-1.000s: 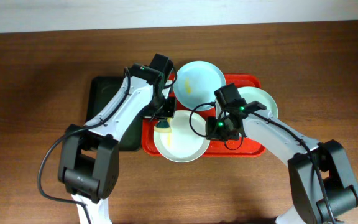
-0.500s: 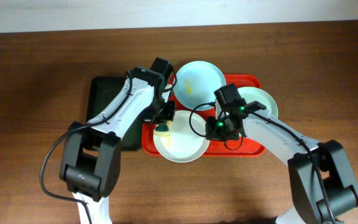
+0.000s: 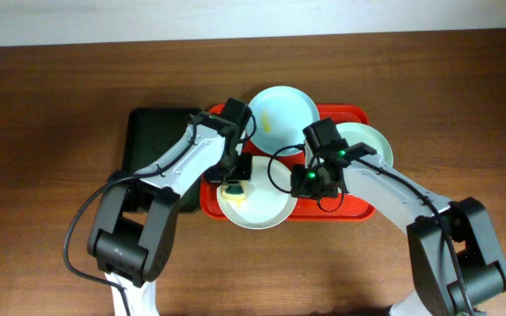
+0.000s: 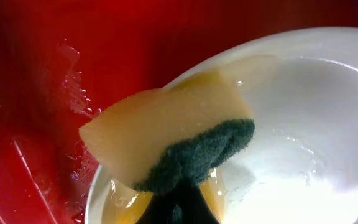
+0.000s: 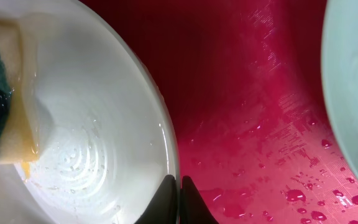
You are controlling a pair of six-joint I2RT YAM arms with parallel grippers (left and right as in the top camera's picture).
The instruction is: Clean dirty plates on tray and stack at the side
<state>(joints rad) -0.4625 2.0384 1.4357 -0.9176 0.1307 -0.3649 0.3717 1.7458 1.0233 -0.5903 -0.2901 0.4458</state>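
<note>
The white plate (image 3: 262, 204) lies at the front left of the red tray (image 3: 358, 211). My left gripper (image 3: 234, 183) is shut on a yellow sponge with a green scouring side (image 4: 173, 134) and presses it on the white plate's left inner wall (image 4: 303, 124). My right gripper (image 3: 307, 181) is shut on the white plate's right rim (image 5: 166, 155). The pale blue plate (image 3: 281, 116) with a yellowish smear sits at the tray's back left. The mint green plate (image 3: 369, 142) sits at the back right, and its edge shows in the right wrist view (image 5: 353, 93).
A dark green-black tray (image 3: 152, 140) lies left of the red tray, under my left arm. Water drops lie on the red tray floor (image 5: 272, 137). Bare brown tabletop (image 3: 51, 175) surrounds both trays.
My left gripper has moved the sponge forward and slightly right, from the plate's back left edge onto its left inner side. The right arm and the plates have not moved.
</note>
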